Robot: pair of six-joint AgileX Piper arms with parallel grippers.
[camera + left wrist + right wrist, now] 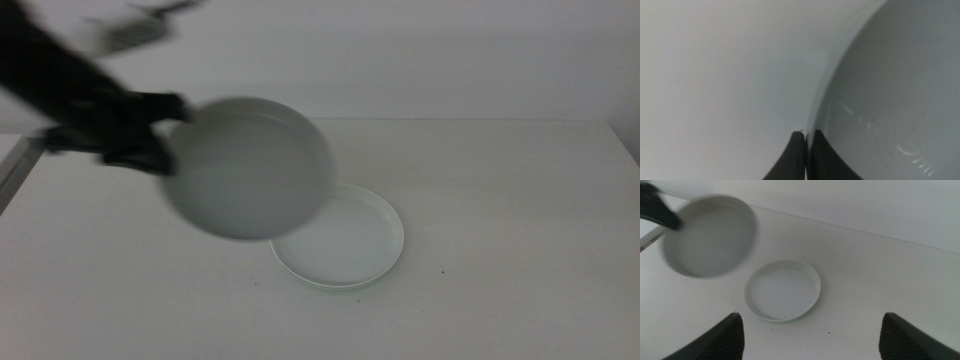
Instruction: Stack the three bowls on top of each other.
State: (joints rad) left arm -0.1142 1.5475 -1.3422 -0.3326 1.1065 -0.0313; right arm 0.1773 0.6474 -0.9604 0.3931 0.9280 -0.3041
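Note:
My left gripper (165, 135) is shut on the rim of the grey-blue bowl (245, 168) and holds it tilted in the air, left of the table's middle. The picture of it is blurred. The left wrist view shows the jaws (806, 135) pinching that rim, with the bowl's inside (890, 100) beside them. A white bowl (345, 240) rests on the table under the held bowl's right edge. A pale mint green rim (330, 287) shows beneath its front edge. The right wrist view shows both the held bowl (707, 235) and the white bowl (782, 290). My right gripper (812, 340) is open and empty, back from the bowls.
The white table (520, 220) ends at a pale wall at the back. Its left edge (15, 170) lies near the left arm. A small dark speck (441, 271) lies on the tabletop right of the bowls.

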